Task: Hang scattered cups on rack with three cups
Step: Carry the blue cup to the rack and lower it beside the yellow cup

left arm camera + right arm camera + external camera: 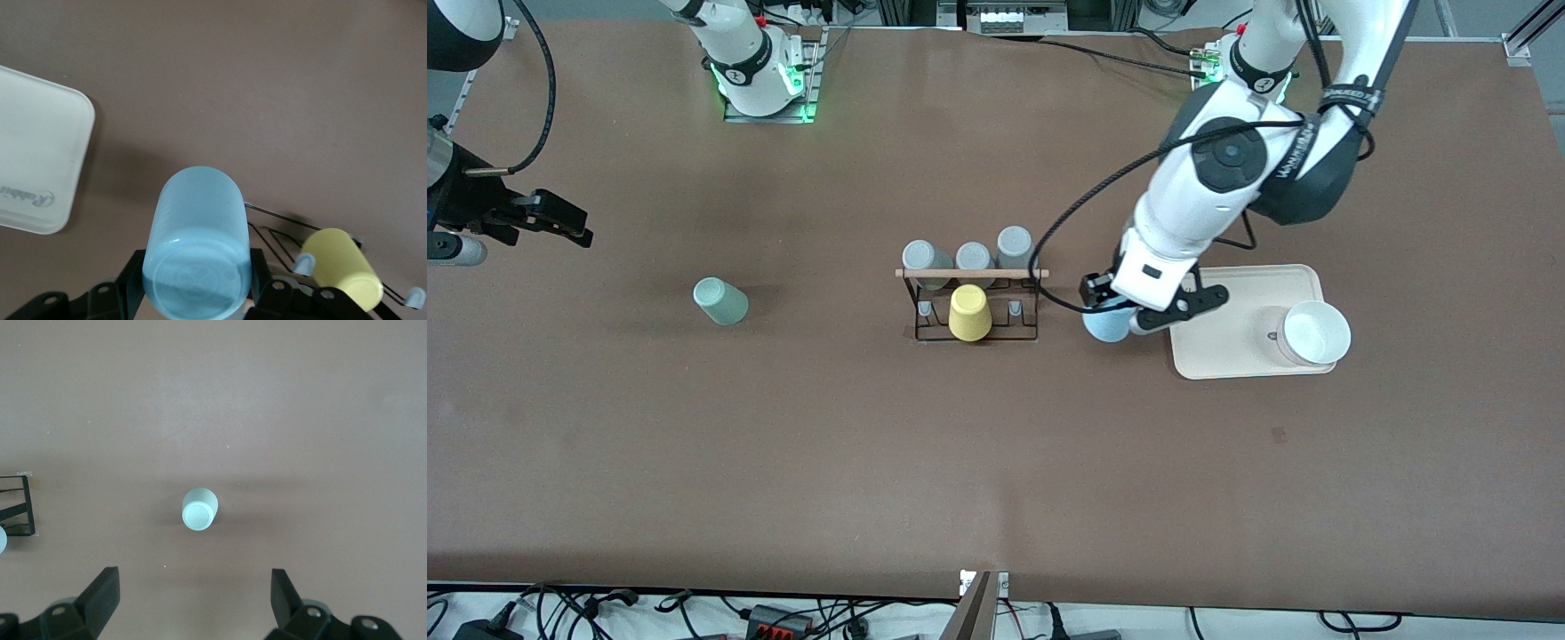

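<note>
My left gripper [1129,313] is shut on the light blue cup [1105,325], over the table between the black wire rack [925,336] and the cream tray [1227,351]. In the left wrist view the blue cup [199,227] sits between the fingers [131,277], with the rack [280,233] close beside it. The mint green cup [720,301] stands upside down toward the right arm's end of the table. My right gripper [543,222] is open and empty, up over the table's edge at that end. Its wrist view shows the mint cup [199,509] ahead of the gripper [193,600].
The rack has a wooden rod [971,274] across its top, a yellow cup [969,313] on a nearer peg and three grey cups [973,258] on the farther pegs. A white mug [1314,333] stands on the tray.
</note>
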Tool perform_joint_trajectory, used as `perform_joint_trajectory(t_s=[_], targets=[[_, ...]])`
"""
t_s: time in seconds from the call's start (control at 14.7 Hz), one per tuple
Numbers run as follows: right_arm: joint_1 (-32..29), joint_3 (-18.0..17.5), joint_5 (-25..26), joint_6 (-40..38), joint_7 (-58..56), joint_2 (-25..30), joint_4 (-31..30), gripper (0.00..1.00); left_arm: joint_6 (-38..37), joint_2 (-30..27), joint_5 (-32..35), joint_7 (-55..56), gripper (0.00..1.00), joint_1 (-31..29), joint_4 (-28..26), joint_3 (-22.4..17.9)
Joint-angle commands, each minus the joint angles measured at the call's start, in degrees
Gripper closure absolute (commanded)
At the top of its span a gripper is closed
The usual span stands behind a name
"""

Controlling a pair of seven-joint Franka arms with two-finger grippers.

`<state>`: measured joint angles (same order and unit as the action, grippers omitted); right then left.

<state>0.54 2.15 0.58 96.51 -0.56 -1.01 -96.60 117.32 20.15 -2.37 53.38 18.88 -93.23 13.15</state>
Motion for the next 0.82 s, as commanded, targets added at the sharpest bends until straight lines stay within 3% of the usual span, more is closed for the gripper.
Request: perform_joint_trajectory(t_s=[0.0, 0.2, 0.75], targets=[[-0.71, -0.56, 0.57, 0.25, 0.03, 0.04, 0.18, 0.00, -1.66, 5.24, -0.10, 5.31, 0.52, 2.91, 6.82, -0.41], [-0.80, -0.56, 0.48, 0.34, 0.12, 0.04, 0.18, 0.00, -1.66, 8.84, -0.01, 10.33, 0.52, 5.98, 11.47, -0.41], [-0.71, -0.56, 0.39, 0.34, 0.20, 0.04, 0.18, 0.00, -1.57, 14.65, 0.17, 16.06, 0.51, 10.47, 15.70, -0.50]])
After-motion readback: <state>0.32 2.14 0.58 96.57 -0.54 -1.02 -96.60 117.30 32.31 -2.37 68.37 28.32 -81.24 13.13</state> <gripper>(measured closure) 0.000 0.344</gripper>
